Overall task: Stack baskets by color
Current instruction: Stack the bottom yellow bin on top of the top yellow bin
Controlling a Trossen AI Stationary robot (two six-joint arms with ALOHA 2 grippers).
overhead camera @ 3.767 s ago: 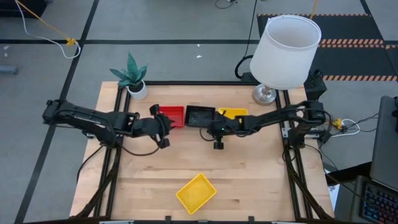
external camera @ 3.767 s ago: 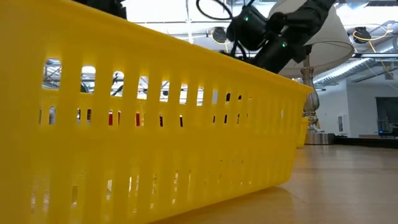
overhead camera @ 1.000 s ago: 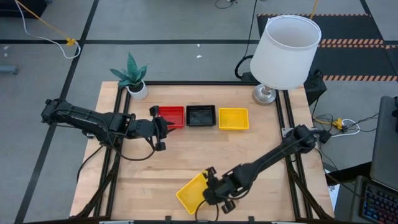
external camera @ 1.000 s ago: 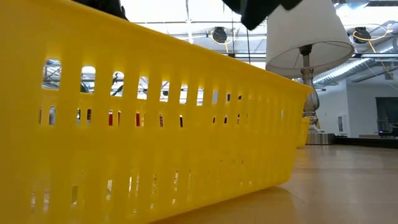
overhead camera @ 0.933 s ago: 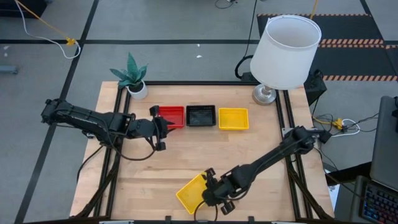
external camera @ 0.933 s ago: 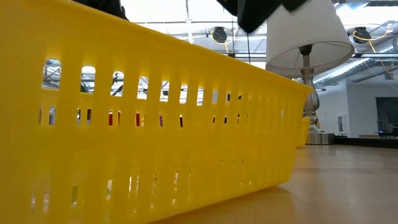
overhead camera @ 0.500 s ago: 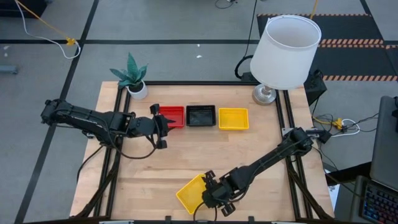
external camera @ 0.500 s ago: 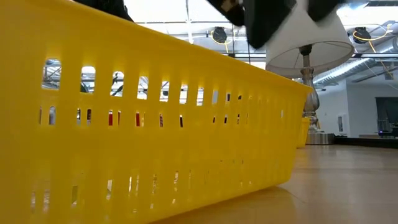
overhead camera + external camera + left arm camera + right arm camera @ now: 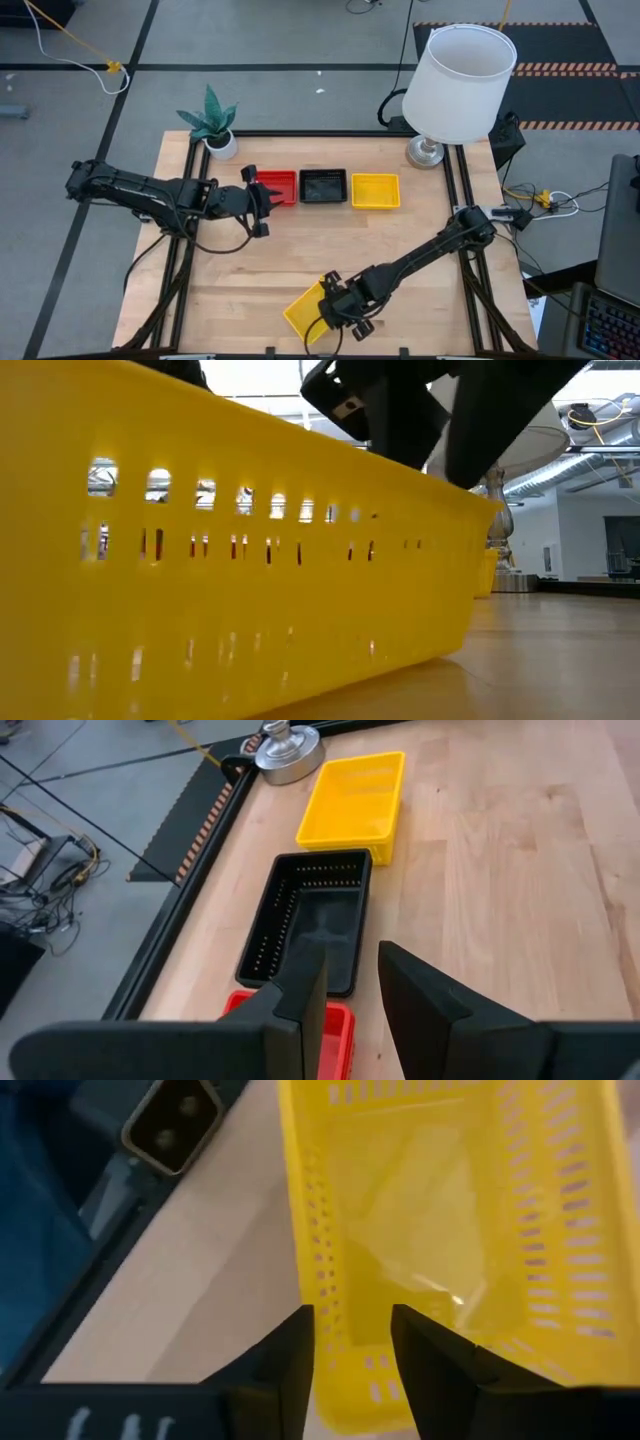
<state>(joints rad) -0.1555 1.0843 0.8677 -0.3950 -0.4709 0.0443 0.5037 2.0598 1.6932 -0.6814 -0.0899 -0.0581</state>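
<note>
Since a second ago the right gripper has slid further over the loose yellow basket near the worktop's front edge, and the basket has tipped slightly.

High view: three basket spots sit in a row at the back — red basket, black basket, yellow stack; how many are nested in each cannot be counted from above. One yellow basket lies apart at the front, under the right gripper. The left gripper waits just beside the red basket. A potted plant and a lamp stand at the back corners.

Low view: the loose yellow basket's wall fills the picture, with the right arm's dark fingers reaching down over its rim.

Left wrist view: the left fingers stand a little apart, holding nothing; red, black and yellow baskets line up ahead.

Right wrist view: the right fingers straddle the basket's long side wall, one outside and one inside — not yet pinched shut, as far as I can tell.

The step in hand looks like the pickup of the last yellow basket. Next it calls for closing on that wall, lifting clear, then carrying it back onto the yellow stack.
</note>
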